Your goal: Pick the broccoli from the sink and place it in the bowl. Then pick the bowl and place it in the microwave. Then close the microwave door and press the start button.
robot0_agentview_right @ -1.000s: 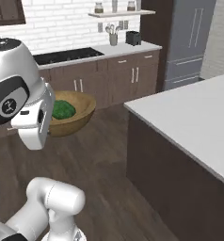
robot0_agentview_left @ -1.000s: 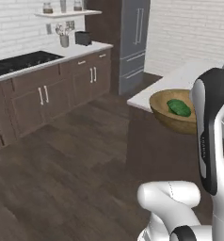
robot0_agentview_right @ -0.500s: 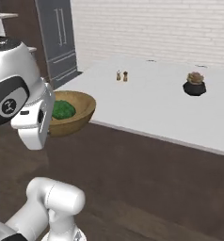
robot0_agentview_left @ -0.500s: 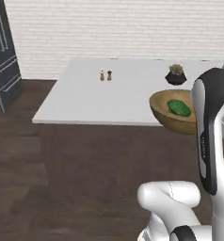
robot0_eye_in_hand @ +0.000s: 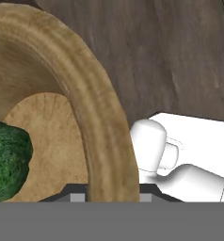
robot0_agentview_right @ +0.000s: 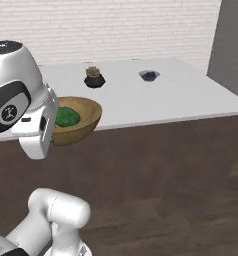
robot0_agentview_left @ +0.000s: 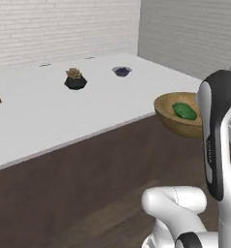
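Broccoli (robot0_eye_in_hand: pixel 8 160) sits loose on the floor of the bowl (robot0_eye_in_hand: pixel 97 122), which the gripper (robot0_eye_in_hand: pixel 113 194) holds by its rim: in the hand view the wooden wall runs straight down between the two finger tips, one inside and one outside, so the jaws are clamped on that wall. Both base views show the bowl (robot0_agentview_left: pixel 178 116) held in the air off the edge of a white island counter (robot0_agentview_left: pixel 44 111), resting on nothing, with the floret (robot0_agentview_right: pixel 66 116) lying near its middle. A potted plant (robot0_agentview_left: pixel 74 79) and a small dark dish (robot0_agentview_left: pixel 122 71) stand well apart from it on the counter. The microwave is still to be reached, so the carry is unfinished. The main risk, as I judge it, is the one-sided pinch: a wide bowl gripped at one point could pivot or slip if the base turns sharply, and a tilt would roll the broccoli out. Swinging close to the counter edge could also knock the bowl loose.
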Available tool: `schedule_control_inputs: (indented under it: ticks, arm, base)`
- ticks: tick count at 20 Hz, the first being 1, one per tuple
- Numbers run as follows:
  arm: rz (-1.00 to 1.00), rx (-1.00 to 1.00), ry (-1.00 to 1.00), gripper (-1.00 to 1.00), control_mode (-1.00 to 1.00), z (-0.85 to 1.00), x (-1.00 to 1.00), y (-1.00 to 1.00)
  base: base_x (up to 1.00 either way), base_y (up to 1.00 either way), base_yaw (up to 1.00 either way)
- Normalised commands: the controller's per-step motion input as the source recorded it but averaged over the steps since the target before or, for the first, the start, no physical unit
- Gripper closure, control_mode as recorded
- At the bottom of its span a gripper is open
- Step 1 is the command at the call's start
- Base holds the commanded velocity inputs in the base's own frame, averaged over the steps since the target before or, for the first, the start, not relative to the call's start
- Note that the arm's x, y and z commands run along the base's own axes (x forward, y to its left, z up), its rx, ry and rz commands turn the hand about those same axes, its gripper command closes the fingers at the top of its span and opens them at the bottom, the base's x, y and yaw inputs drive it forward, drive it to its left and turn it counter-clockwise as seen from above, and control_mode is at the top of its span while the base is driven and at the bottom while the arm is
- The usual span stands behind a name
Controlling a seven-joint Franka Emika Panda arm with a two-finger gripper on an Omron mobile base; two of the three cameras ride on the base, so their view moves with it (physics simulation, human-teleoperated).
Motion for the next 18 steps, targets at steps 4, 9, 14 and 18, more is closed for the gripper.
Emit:
schedule_control_inputs:
  ticks: [4, 9, 14, 18]
  arm:
    - [0.00, 0.00, 0.00, 1.00, 1.00, 0.00, 0.00, 0.00]
    - [0.00, 0.00, 0.00, 1.00, 1.00, 0.00, 0.00, 0.00]
    - [0.00, 0.00, 0.00, 1.00, 1.00, 0.00, 0.00, 0.00]
    - [0.00, 0.00, 0.00, 1.00, 1.00, 0.00, 0.00, 0.00]
  base:
    - [0.00, 0.22, -0.94]
    - [0.06, 0.37, -0.89]
    - [0.02, 0.33, -0.92]
    - [0.68, 0.35, -0.73]
